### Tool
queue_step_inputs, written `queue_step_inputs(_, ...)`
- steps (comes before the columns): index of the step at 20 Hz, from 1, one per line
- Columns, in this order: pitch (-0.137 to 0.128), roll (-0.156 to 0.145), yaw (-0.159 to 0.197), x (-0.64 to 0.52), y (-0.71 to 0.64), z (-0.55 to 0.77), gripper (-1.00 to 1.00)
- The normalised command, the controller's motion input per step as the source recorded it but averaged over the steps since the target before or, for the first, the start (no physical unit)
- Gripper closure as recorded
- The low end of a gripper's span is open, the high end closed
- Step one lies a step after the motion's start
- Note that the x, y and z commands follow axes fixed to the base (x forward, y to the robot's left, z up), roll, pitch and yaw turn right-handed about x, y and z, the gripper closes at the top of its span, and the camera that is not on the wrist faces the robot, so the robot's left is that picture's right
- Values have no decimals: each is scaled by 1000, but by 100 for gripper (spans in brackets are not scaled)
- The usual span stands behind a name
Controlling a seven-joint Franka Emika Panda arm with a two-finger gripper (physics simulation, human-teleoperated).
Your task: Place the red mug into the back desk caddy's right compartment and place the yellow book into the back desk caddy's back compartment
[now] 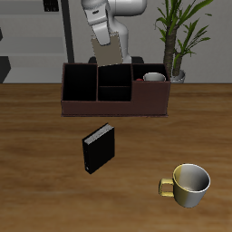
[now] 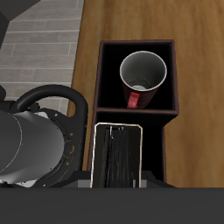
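Dark reddish-brown and long, the back desk caddy point(image 1: 116, 107) sits far back on the wooden table point(image 1: 36, 172), and from here most of the job looks done. The red mug point(image 2: 142, 77) stands upright inside the right compartment point(image 2: 109, 74), its handle turned toward the divider, so I'd call that half finished.

The yellow book point(image 2: 117, 156) is the part in hand. In the wrist view it stands on edge, dark streaked pages showing, directly below the gripper point(image 1: 108, 56) and over one of the small middle sections; I take that for the back compartment point(image 1: 115, 76), though I can't tell whether the book has bottomed out there or is only partway in. In the exterior view the gripper hangs right above that spot with a grey-tan slab under it. The fingertips show at both sides of the book, but whether they clamp it or have let go I cannot tell.

Nearer the table's front edge, a black book point(image 1: 99, 148) and a yellow-gold mug point(image 1: 188, 184) sit well apart from all this.
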Motion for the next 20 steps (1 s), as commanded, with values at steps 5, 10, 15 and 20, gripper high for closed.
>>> queue_step_inputs(5, -43, -10, 14, 157, -135, 111, 100)
queue_step_inputs(10, -47, 11, -2, 92, 17, 53, 100)
queue_step_inputs(15, -42, 0, -67, 129, 39, 141, 100)
queue_step_inputs(20, 11, 5, -53, 118, 100, -10, 100)
